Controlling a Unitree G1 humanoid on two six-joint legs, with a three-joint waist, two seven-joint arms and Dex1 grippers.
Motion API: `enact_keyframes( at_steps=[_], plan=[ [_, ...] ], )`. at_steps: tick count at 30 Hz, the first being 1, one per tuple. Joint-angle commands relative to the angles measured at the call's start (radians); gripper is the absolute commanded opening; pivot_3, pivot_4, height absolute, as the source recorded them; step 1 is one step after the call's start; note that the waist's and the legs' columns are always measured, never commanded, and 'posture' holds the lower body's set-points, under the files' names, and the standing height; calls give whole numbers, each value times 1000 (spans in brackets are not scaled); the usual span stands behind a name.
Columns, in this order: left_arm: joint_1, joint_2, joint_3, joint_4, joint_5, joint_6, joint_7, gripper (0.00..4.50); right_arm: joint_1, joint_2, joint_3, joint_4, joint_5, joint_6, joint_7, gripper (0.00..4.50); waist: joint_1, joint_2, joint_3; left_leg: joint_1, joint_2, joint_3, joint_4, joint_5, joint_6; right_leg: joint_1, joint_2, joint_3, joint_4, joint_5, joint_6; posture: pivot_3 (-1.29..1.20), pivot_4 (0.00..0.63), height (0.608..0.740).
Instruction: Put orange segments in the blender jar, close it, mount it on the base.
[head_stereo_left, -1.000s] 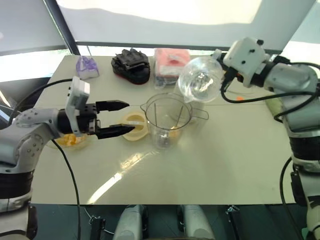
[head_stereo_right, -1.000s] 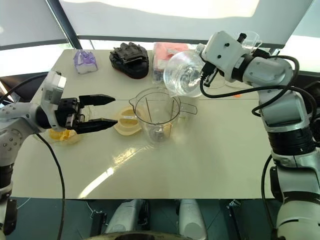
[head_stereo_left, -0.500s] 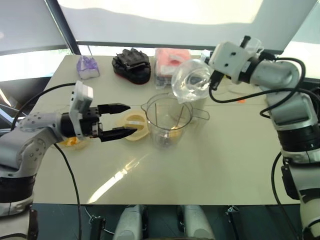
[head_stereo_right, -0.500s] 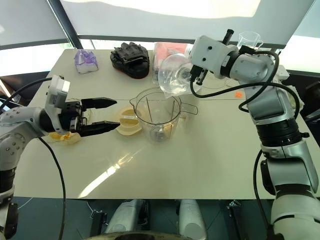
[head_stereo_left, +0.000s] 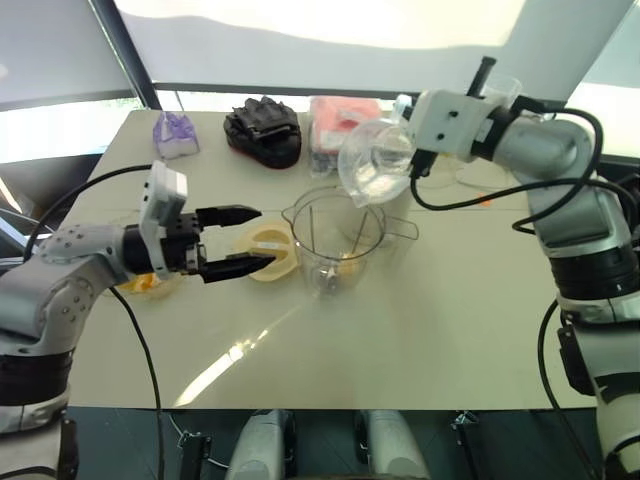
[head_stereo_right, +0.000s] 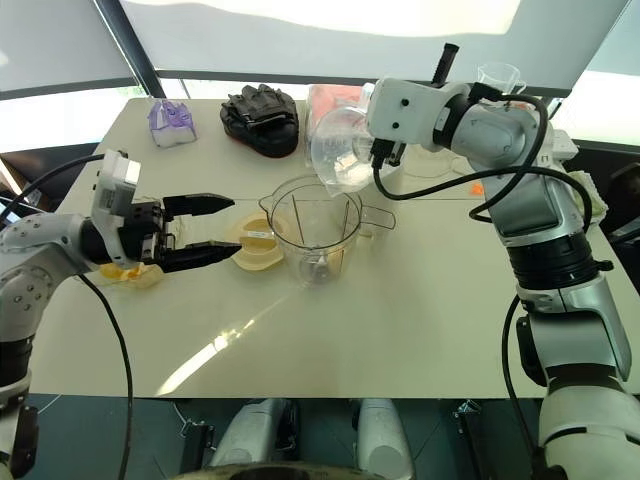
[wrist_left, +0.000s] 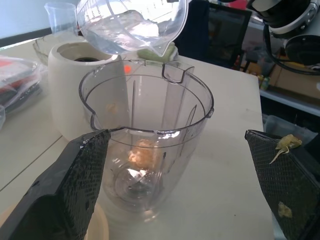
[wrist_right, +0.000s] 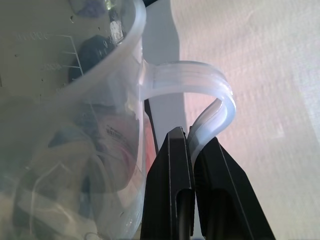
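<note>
The blender jar stands upright and lidless mid-table, with a few orange segments at its bottom by the blades. My left gripper hangs open just left of the jar, pointing at it, its fingers holding nothing. My right gripper is shut on the handle of a clear measuring cup. The cup is tipped with its spout over the jar's far rim. The cream base stands right behind the jar. More orange segments lie in a glass bowl under my left arm.
A flat cream lid lies just left of the jar, under my left fingers. Along the back edge sit a purple item, a black glove-like object and a pink pack. Another clear cup stands at the back right.
My right arm has carried the measuring cup left and rolled it, so it now tips over the jar's rim. The left gripper has stayed put and open.
</note>
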Motion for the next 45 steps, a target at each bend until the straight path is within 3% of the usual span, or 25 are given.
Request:
enact_keyframes(
  at_steps=[1, 10, 15, 19, 42, 45],
  plan=[
    [-15, 0, 4, -15, 4, -16, -1, 4500, -52, -3, -32, -11, -17, -36, -31, 68, 0, 0, 0, 0, 0, 0, 0, 0, 0, 0, 0, 0, 0, 0, 0, 0, 150, 740],
    [-26, -7, -2, -6, 12, -16, -6, 4500, -61, -4, -33, 10, -65, -95, -56, 68, 0, 0, 0, 0, 0, 0, 0, 0, 0, 0, 0, 0, 0, 0, 0, 0, 150, 740],
    [-31, -9, -4, 0, 18, -18, -10, 4500, -14, 39, -99, -20, 64, 52, -5, 68, 0, 0, 0, 0, 0, 0, 0, 0, 0, 0, 0, 0, 0, 0, 0, 0, 150, 740],
    [-35, -9, -6, 6, 24, -19, -14, 4500, 18, 13, -114, -53, 58, 64, -13, 68, 3, 0, 0, 0, 0, 0, 0, 0, 0, 0, 0, 0, 1, 0, 0, 0, 150, 740],
    [-75, -13, -22, 39, 41, -20, -34, 4500, 59, -12, -91, -73, -17, -65, -62, 68, 0, 0, 0, 1, 0, 0, 0, 0, -1, 0, 0, 0, 1, 0, 0, 0, 150, 740],
    [-84, -15, -19, 41, 37, -20, -35, 4500, 77, 19, -140, -87, 55, 24, -58, 68, -1, 0, 0, 1, 0, 0, 0, 0, -1, 0, 0, 0, 1, 0, 0, 0, 150, 740]
  ],
)
